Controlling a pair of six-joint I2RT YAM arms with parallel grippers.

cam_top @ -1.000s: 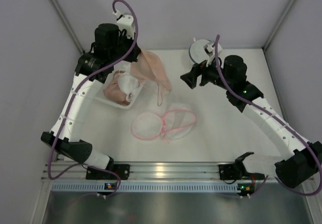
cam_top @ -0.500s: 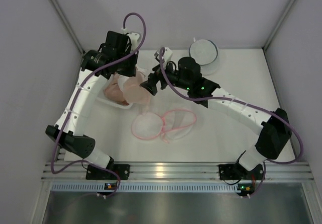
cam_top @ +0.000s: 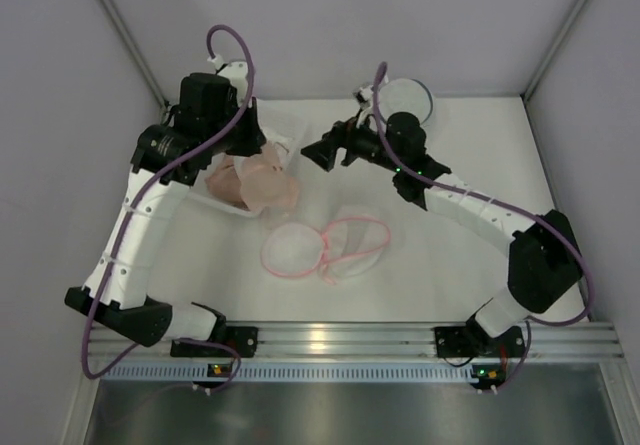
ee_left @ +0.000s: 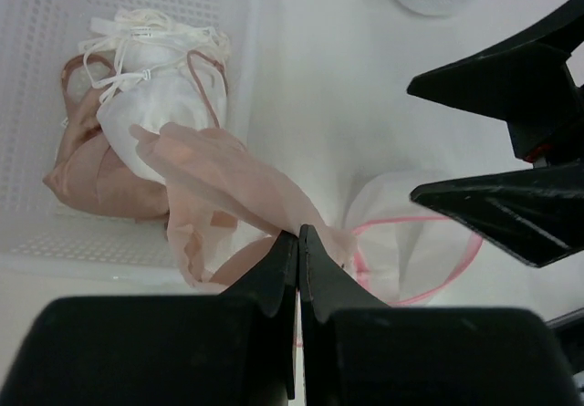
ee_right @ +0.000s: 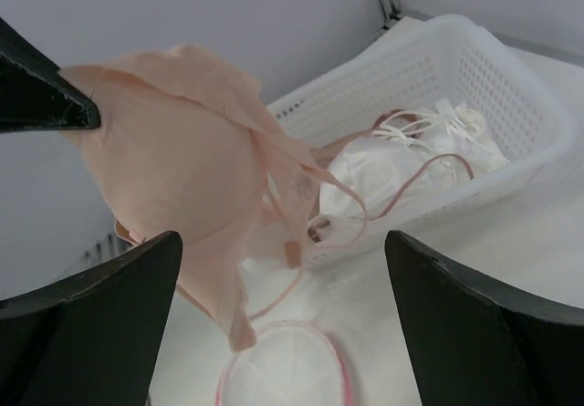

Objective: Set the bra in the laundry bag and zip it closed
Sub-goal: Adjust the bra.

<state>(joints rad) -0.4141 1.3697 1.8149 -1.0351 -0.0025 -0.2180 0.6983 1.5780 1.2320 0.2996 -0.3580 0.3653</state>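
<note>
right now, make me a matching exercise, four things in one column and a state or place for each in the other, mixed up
Column one:
1 bra
2 bag
3 left pincer
4 right pincer

Column two:
a wide open, holding nothing
b lying on the table
c shut on peach cloth
d hanging in the air

Pairs: 1-d, 2-b, 3-c, 4-a

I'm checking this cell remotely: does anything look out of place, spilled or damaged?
Nothing stands out. The peach bra hangs in mid-air from the shut left hand, straps dangling, near the basket of other garments; the open right hand is beside it. The laundry bag lies open on the table.
</note>
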